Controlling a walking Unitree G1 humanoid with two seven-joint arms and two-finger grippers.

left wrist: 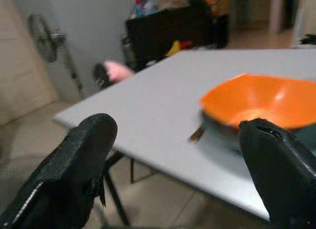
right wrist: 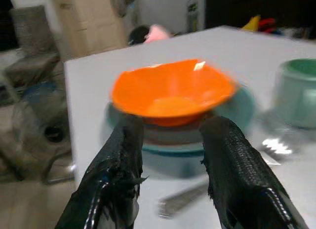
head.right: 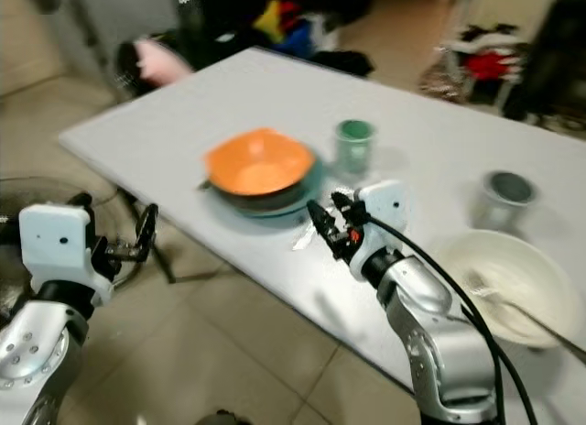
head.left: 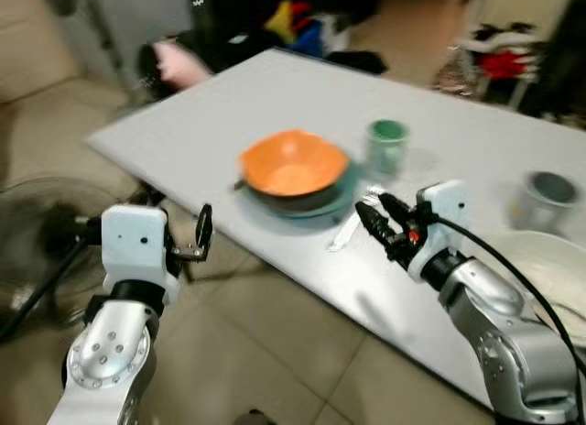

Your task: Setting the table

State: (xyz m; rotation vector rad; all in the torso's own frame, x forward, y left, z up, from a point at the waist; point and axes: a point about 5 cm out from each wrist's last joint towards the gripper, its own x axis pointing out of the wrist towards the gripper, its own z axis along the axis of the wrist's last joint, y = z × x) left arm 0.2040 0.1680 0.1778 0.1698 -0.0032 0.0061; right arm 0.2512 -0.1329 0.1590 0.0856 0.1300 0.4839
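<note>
A: Start with what's nearest. How many grippers, and what are they doing?

B: Two. The left gripper (head.left: 203,233) hangs off the near edge of the white table (head.left: 275,86), over the tiled floor (head.left: 275,343). Its fingers (left wrist: 74,170) are spread wide with nothing between them. The right gripper (head.left: 371,210) is over the table's near edge, fingers parted a little and empty, pointing toward the place setting.

A: What lies just ahead of it?

B: One piece of silver cutlery, a fork (head.left: 346,231) as far as the blur allows, flat on the table just beside the teal plate (head.left: 341,198). Whether the fingertips touch it, I cannot tell.

A: And the setting itself?

B: One orange bowl (head.left: 293,162) sitting on a dark bowl (head.left: 298,202), both on that single teal plate. From under the far-left side of the stack a brownish utensil tip (left wrist: 196,134) pokes out.

A: Cups?

B: Two. One green cup (head.left: 387,146) stands just behind and to the right of the plate; one grey cup (head.left: 548,198) stands well to the right.

A: Anything else on the table?

B: One large white bowl (head.right: 499,283) at the near right, with a utensil (head.right: 513,310) resting in it. Beyond the table, blurred clutter and a pink object (head.left: 181,63).
</note>
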